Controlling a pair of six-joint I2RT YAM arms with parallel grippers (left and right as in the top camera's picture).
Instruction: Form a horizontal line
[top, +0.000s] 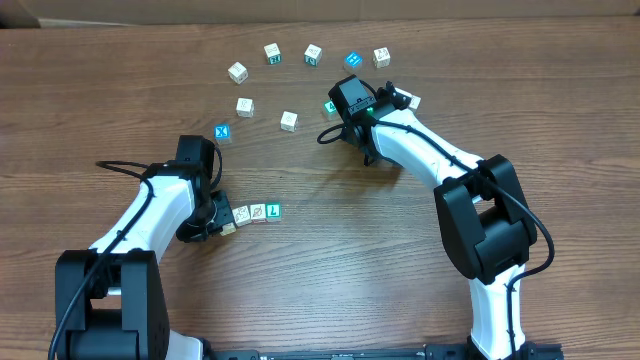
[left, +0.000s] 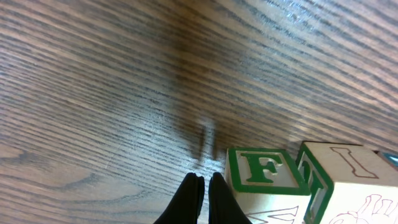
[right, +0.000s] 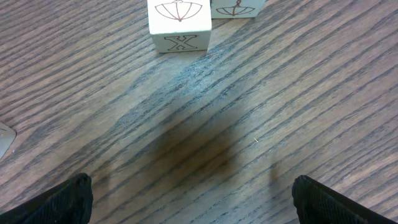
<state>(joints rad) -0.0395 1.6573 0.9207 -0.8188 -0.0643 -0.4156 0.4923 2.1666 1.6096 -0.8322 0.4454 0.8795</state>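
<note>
In the overhead view, two white cubes with line drawings (top: 242, 213) (top: 258, 212) and a green cube with a white "L" (top: 274, 210) sit side by side in a row. A pale yellow cube (top: 230, 228) lies just below the row's left end. My left gripper (top: 221, 225) is shut and empty at that end. In the left wrist view its closed fingers (left: 193, 198) rest beside a cube with a green "F" (left: 264, 174). My right gripper (top: 335, 128) hangs open over bare wood; its fingertips (right: 69, 198) hold nothing.
Loose cubes lie in an arc at the back: white ones (top: 237, 71) (top: 272, 53) (top: 313, 53) (top: 381, 57), blue ones (top: 223, 132) (top: 352, 61), and a teal one (top: 329, 107) by the right wrist. A white "X" cube (right: 179, 22) lies ahead of the right gripper.
</note>
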